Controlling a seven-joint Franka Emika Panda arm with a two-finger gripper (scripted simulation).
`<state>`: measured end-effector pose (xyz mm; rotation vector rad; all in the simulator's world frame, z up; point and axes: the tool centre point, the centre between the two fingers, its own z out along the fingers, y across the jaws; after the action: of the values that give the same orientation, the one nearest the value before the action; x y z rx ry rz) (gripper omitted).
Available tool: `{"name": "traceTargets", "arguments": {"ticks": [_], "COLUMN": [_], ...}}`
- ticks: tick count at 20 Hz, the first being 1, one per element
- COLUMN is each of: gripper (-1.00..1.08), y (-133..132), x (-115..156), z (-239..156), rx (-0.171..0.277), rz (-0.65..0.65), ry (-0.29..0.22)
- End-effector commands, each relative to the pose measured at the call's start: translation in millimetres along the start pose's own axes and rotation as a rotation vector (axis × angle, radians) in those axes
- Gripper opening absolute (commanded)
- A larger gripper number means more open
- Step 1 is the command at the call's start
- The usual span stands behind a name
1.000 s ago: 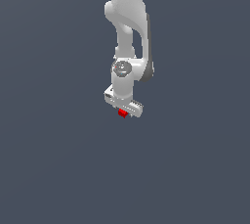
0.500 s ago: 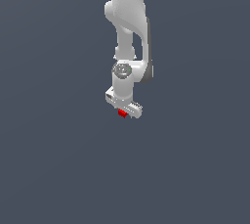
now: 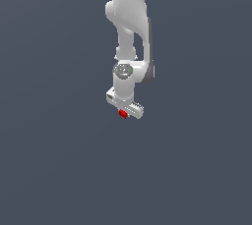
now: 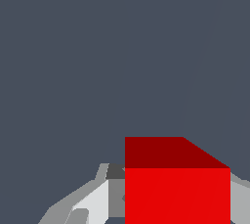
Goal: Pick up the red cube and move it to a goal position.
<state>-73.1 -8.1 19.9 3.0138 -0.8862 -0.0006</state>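
Observation:
The red cube (image 3: 123, 114) is small and bright red. It shows just under the white gripper (image 3: 123, 113) in the exterior view, near the middle of the picture. In the wrist view the red cube (image 4: 177, 184) fills the space between the two fingers, with one grey-white finger (image 4: 95, 201) on one side and the other finger (image 4: 240, 199) on the other side. The gripper is shut on the cube. The white arm (image 3: 129, 27) hangs down from above. Whether the cube is off the ground cannot be told.
Only a flat, plain dark grey-blue surface (image 3: 59, 160) surrounds the arm in both views. No other objects, edges or goal marker show.
The arm and gripper have stayed almost still, with the cube in the same place under the gripper; at most a very slight shift.

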Motion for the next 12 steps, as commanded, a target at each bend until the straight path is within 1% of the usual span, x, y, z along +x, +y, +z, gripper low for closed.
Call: {"name": "traceTargets", "arguments": {"ticks": [1,7,12], "gripper": [-1.00,-1.00,-1.00], "y": [0.0,-0.7,-2.5], "x": [0.0,0.2,0.8], "z": [-0.2,-9.6,-32.3], "rx": [0.000,0.000,0.000], "rz": [0.000,0.000,0.000], "ry": [0.000,0.000,0.000]}}
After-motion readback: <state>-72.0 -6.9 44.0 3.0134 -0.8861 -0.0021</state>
